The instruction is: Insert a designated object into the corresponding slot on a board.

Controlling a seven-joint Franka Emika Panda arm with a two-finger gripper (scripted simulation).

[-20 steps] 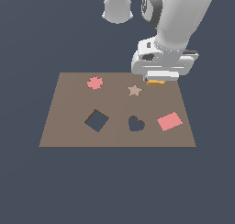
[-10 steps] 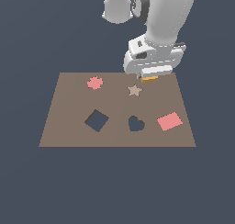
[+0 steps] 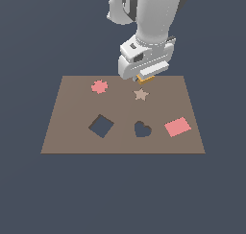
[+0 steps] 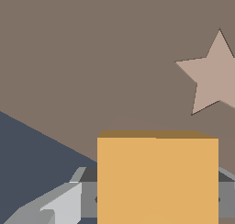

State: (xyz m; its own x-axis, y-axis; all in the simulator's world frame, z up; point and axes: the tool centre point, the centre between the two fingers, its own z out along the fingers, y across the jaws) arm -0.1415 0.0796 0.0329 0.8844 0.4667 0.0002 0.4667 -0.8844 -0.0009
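Observation:
The orange-yellow square block hangs above the far part of the brown board, held in my gripper, which is shut on it. In the wrist view the block fills the lower middle, with a grey finger beside it. The slot, a dark square hole turned like a diamond, lies nearer the board's front, toward the exterior view's left of the gripper and well apart from it.
On the board lie a tan star just under the gripper, a pink scalloped round piece, a dark heart-shaped hole and a flat pink rectangle. Dark floor surrounds the board.
The arm has carried the block toward the exterior view's left, from near the board's far right part to above the star.

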